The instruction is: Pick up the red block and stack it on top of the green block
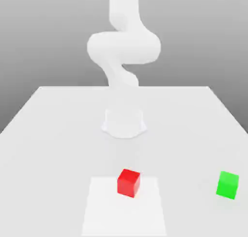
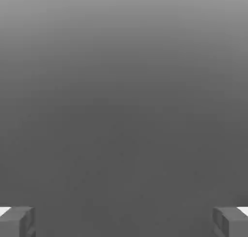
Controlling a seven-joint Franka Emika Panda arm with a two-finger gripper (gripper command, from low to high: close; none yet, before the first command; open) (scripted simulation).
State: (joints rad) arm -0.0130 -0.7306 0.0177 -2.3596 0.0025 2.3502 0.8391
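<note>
The white pincer [image 2: 124,222] stands wide apart! Glossy red cube [image 1: 128,183] at lower centre, bright green cube [image 1: 227,185] at lower right, both on the pale counter [image 1: 58,158].

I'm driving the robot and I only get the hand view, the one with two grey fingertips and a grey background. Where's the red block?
Observer: The red cube-shaped block sits on the flat white square patch on the pale tabletop.
Operator: And the green one, is it on the white square too?
Observer: No, the bright green cube-shaped block is off the patch, towards the exterior view's right.
Operator: Are they stacked yet?
Observer: Not yet, there's a wide gap between them.
</note>
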